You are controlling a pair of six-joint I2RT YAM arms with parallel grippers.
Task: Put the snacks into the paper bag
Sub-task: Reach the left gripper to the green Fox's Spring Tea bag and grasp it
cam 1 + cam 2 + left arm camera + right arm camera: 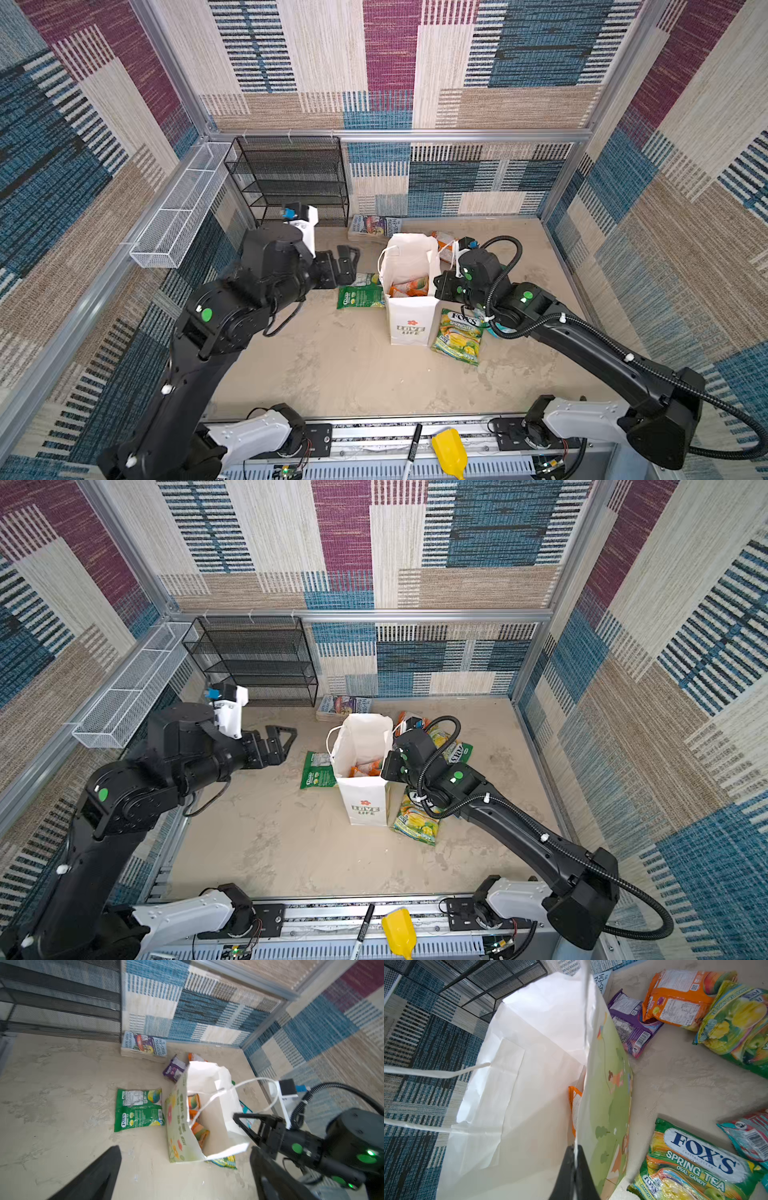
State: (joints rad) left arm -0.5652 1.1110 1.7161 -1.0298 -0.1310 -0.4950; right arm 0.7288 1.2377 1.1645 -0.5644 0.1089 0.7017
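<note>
The paper bag (411, 320) stands mid-frame, my right hand (574, 1153) pinching its rim. My left hand (348, 266) is open, empty. I should grab the green snack (359, 296), just left of it, by its edge.

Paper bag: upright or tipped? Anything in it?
The paper bag is upright on its base, mouth open. Orange packets lie inside. The right gripper has its jaws shut on the bag's wall.
</note>
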